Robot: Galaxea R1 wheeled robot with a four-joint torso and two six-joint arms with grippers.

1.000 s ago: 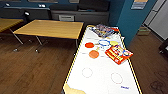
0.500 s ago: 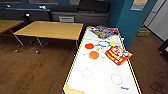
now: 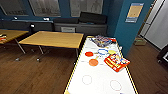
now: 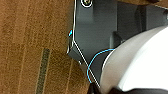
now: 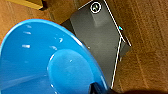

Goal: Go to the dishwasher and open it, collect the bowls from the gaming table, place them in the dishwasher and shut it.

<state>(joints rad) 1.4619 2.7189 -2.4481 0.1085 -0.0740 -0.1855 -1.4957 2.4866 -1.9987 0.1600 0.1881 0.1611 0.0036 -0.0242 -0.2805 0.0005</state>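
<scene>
Bowls being collected: blue bowl [image 5: 37,62] seemingly clamped in right gripper, left gripper's state I cannot tell, orange paddle [image 3: 93,62] on gaming table [image 3: 100,82] not a bowl to collect.

The head camera looks from high, forward and down along the white desk [image 3: 105,77] with yellow rim, toward the blue wall [image 3: 117,22]. Both wrist cameras face down at the wooden floor [image 4: 30,50], very near. The right wrist camera is close behind a blue bowl [image 5: 37,60]. All three views share the floor.
</scene>
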